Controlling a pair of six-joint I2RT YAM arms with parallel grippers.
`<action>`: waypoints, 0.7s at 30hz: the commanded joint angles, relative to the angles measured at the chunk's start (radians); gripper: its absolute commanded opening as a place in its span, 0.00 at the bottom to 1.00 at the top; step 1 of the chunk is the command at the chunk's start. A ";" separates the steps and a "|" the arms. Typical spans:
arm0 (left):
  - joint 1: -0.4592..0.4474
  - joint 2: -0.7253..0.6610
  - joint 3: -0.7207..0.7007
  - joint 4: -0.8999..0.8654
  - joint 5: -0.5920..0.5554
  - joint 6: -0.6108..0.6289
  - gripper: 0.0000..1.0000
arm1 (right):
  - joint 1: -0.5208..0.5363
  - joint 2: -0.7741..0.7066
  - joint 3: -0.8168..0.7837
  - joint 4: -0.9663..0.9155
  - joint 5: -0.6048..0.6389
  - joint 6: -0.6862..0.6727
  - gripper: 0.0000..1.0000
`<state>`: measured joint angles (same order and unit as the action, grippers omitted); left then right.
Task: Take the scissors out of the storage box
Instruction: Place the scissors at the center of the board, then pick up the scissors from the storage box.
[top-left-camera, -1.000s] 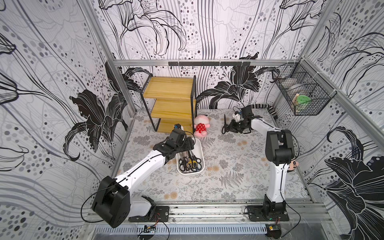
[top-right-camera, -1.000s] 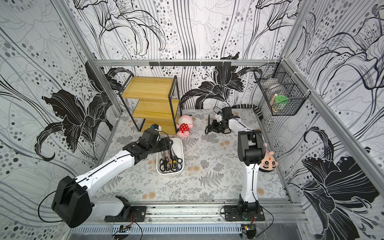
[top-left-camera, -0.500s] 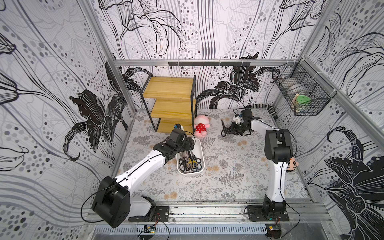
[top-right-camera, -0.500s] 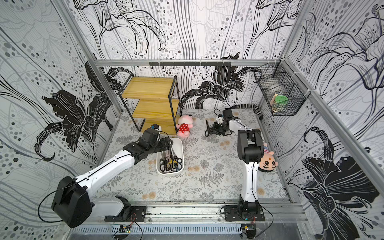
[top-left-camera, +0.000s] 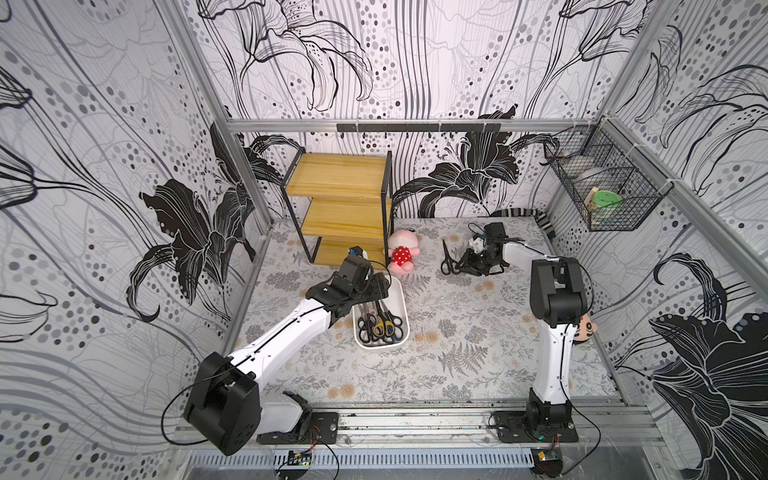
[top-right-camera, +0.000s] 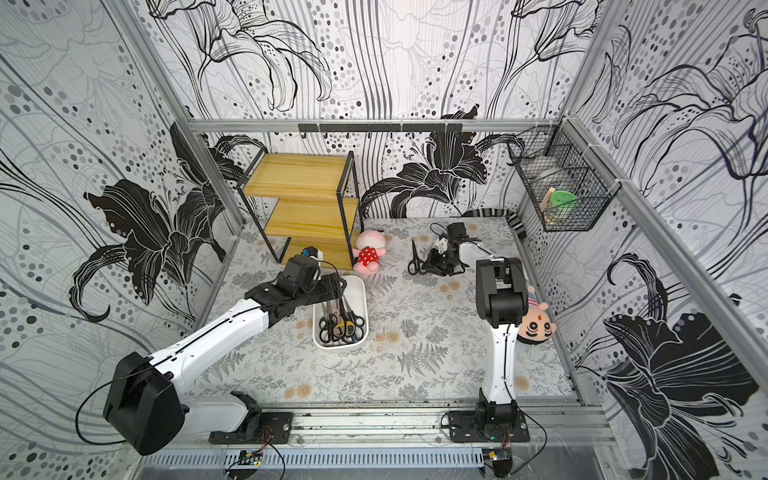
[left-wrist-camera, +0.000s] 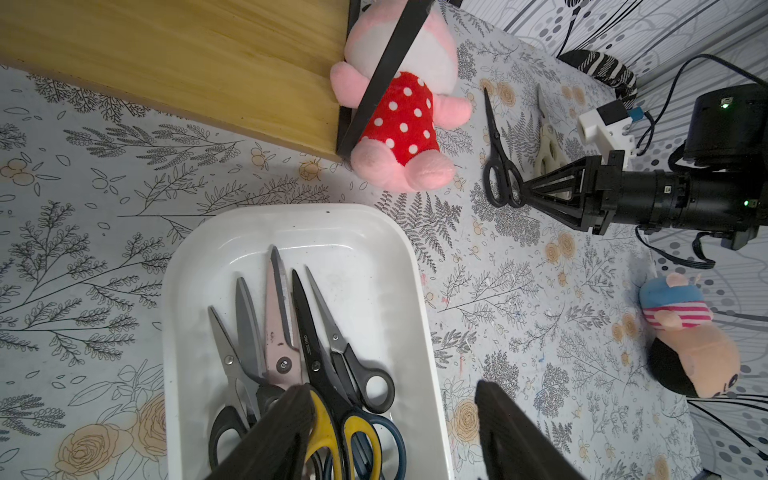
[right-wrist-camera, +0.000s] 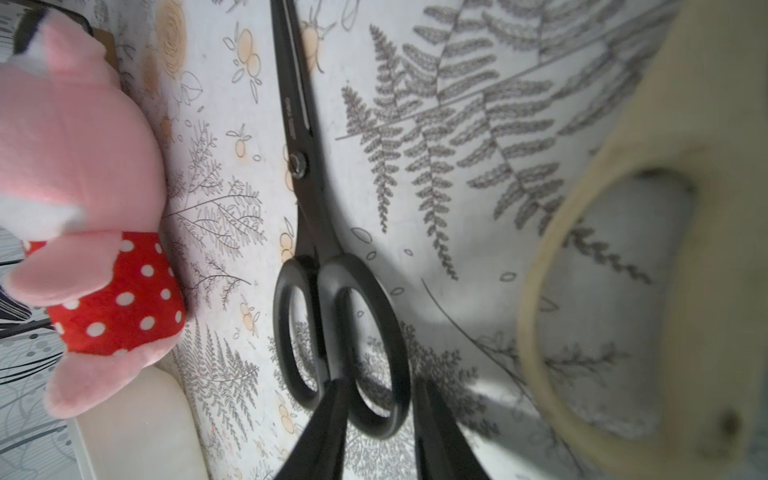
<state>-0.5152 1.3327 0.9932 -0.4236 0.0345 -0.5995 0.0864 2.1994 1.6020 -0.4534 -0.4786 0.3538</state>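
We see the left gripper (left-wrist-camera: 388, 390) open above the shallow white plastic storage box (left-wrist-camera: 415, 291) mid-desk, where the heaped metal-bladed scissors (left-wrist-camera: 291, 345) lie. Farther back and right on the floral-patterned desk (top-left-camera: 457, 353), the right gripper (right-wrist-camera: 380, 384), narrowly parted, straddles one handle loop of an all-black pair of scissors (right-wrist-camera: 307, 199) lying flat.

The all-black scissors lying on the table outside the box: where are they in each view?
Top view: all-black scissors between the pink plush and the right gripper.
Top view: scissors again between plush and gripper.
Left wrist: scissors beyond the storage box, beside the plush.
Right wrist: scissors mid-picture, plush alongside.
Shared landmark: the pink plush.
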 joint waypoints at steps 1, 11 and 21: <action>0.003 0.012 0.040 -0.040 -0.021 0.050 0.68 | -0.002 -0.095 -0.037 -0.033 0.074 0.008 0.34; -0.032 0.005 0.001 -0.196 -0.077 0.106 0.57 | 0.108 -0.327 -0.111 -0.051 0.200 0.056 0.35; -0.093 0.023 -0.066 -0.243 -0.103 0.039 0.50 | 0.331 -0.492 -0.281 -0.002 0.319 0.215 0.34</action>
<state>-0.5964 1.3422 0.9474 -0.6430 -0.0364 -0.5316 0.3672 1.7523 1.3651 -0.4637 -0.2207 0.4900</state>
